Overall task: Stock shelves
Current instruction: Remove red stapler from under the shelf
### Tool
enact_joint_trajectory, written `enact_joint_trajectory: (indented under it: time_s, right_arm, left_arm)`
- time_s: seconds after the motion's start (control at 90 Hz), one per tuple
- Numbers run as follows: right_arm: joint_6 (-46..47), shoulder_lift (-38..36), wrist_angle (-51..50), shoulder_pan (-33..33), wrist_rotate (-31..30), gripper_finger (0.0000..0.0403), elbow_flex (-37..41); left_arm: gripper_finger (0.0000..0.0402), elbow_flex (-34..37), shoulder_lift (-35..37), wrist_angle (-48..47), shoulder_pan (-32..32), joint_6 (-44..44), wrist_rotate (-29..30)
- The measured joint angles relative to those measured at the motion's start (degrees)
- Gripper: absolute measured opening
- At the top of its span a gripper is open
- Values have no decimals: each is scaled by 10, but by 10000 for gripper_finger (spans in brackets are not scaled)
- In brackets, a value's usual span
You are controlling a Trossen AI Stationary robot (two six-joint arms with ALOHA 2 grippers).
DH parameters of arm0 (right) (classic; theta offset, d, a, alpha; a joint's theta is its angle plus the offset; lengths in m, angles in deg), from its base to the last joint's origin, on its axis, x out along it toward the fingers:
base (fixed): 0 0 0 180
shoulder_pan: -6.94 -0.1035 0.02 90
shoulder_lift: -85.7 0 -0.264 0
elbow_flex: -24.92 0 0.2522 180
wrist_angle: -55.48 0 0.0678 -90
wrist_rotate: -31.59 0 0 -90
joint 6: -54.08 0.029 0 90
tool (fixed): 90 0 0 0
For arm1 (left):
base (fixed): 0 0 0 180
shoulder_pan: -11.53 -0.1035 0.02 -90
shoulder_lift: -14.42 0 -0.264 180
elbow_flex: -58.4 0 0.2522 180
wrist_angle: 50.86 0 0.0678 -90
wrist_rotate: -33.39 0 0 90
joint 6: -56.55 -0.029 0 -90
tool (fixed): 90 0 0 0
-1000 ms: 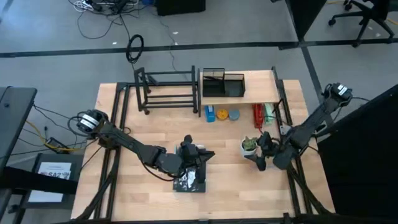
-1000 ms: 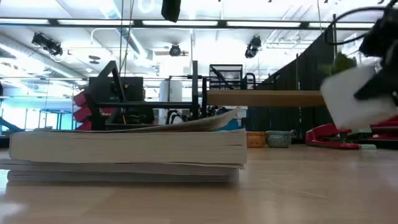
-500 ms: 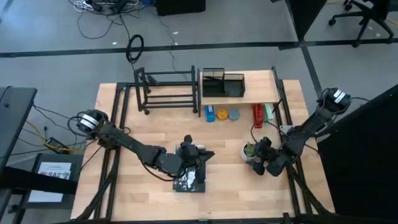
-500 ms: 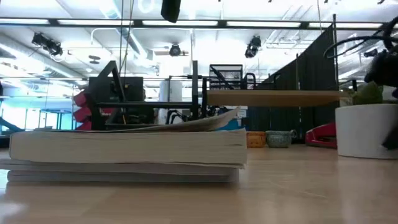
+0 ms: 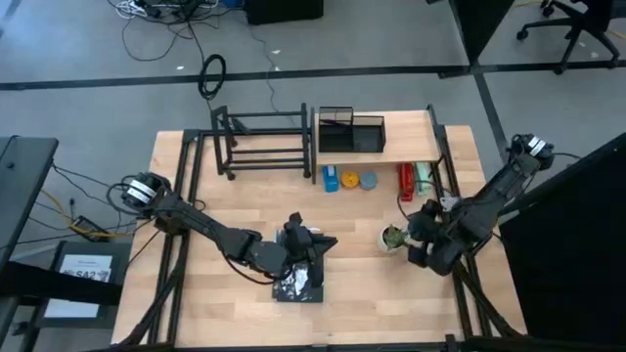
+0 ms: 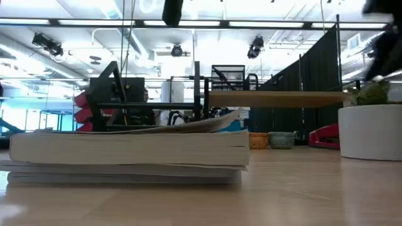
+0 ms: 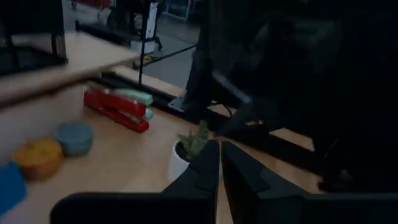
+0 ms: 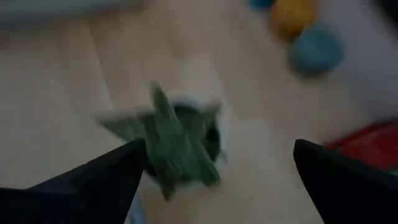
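Note:
A small green plant in a white pot [image 5: 392, 237] [image 6: 370, 130] [image 8: 177, 140] stands on its base on the table, right of centre. My right gripper [image 5: 419, 228] [image 8: 219, 149] is open just right of the pot and above it, its fingers spread wide and clear of it. My left gripper [image 5: 319, 244] [image 7: 219, 163] is shut and empty above a stack of books [image 5: 298, 284] [image 6: 125, 154] near the front edge. The wooden plank shelf [image 5: 391, 149] and the black tube rack [image 5: 264, 142] stand at the far side.
A black mesh organizer [image 5: 350, 132] sits on the plank shelf. Under the shelf lie a blue item [image 5: 332, 179], a yellow one [image 5: 350, 180], a grey-blue one [image 5: 368, 180], and a red stapler [image 5: 405, 182]. Bare tabletop lies between the pot and the books.
My right gripper has lowered the pot, which was lifted and tilted, until it stands upright on the table. It has then let go and drawn up and toward the table's right edge, clear of the pot.

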Motion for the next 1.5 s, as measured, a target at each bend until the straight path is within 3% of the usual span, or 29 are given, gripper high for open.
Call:
enact_joint_trajectory:
  time_s: [0.089,0.167,0.244,0.367,0.522,0.622,0.811,1.133,1.333,1.5]
  right_arm:
    - [10,0,-31,-6,-50,374,-30]
    - [79,-3,-67,-5,-72,374,-38]
    - [182,-6,-118,7,-51,373,-34]
    - [346,-5,-193,28,32,368,-1]
    - [460,6,-217,82,20,342,3]
    - [481,12,-202,134,28,323,22]
    - [379,33,-123,248,49,295,34]
    - [186,104,-50,470,106,290,42]
    - [51,114,64,569,142,275,59]
    - [4,114,72,632,145,256,62]
  left_arm:
    - [0,0,-24,12,-13,43,2]
    - [1,0,-45,43,-22,50,1]
    - [2,0,-60,76,-27,39,-4]
    - [2,0,-69,103,-34,11,-7]
    - [2,0,-69,109,-34,-21,-6]
    - [2,0,-69,108,-34,-22,-12]
    - [2,0,-69,107,-34,-45,-31]
    - [2,0,-69,114,-32,-82,-99]
    - [2,0,-69,119,-28,-83,-131]
    - [2,0,-69,122,-20,-98,-132]
